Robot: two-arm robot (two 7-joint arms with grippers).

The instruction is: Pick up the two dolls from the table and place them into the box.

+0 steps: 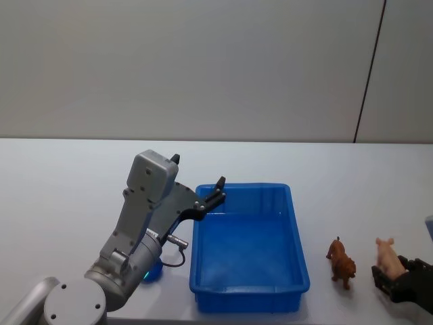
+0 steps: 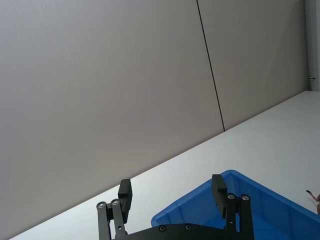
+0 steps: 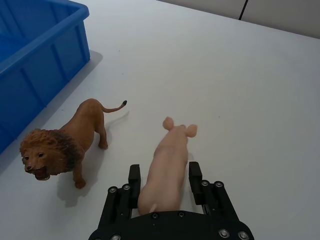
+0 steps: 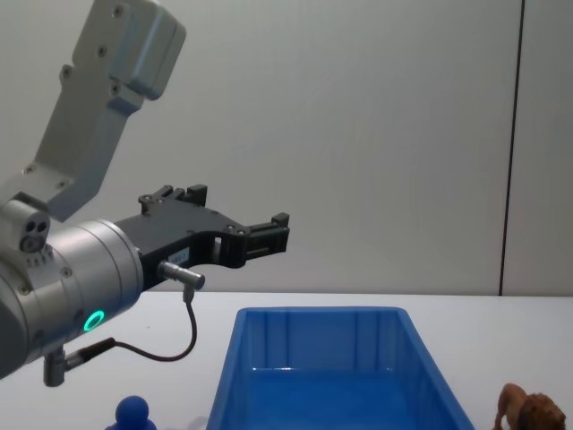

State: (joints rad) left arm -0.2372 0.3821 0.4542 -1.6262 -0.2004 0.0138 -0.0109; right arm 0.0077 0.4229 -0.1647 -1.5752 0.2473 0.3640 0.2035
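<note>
The blue box (image 1: 300,252) sits mid-table. To its right stand two dolls, a brown lion (image 1: 341,261) and a pinkish-tan pig (image 1: 386,255). In the right wrist view the lion (image 3: 70,140) faces the camera next to the box (image 3: 45,50). The pig (image 3: 170,155) stands on the table with my right gripper (image 3: 164,176) closing on its rump. That gripper (image 1: 392,276) is low at the table's right front. My left gripper (image 1: 197,172) hangs open and empty over the box's rear left corner. It shows as (image 2: 171,192) above the box (image 2: 265,205), and as (image 4: 240,208).
A small blue round-headed figure (image 4: 134,414) stands on the table left of the box (image 4: 322,312), partly hidden behind my left arm (image 1: 139,230). The lion (image 4: 533,412) shows at the chest view's lower right. A plain wall rises behind the table.
</note>
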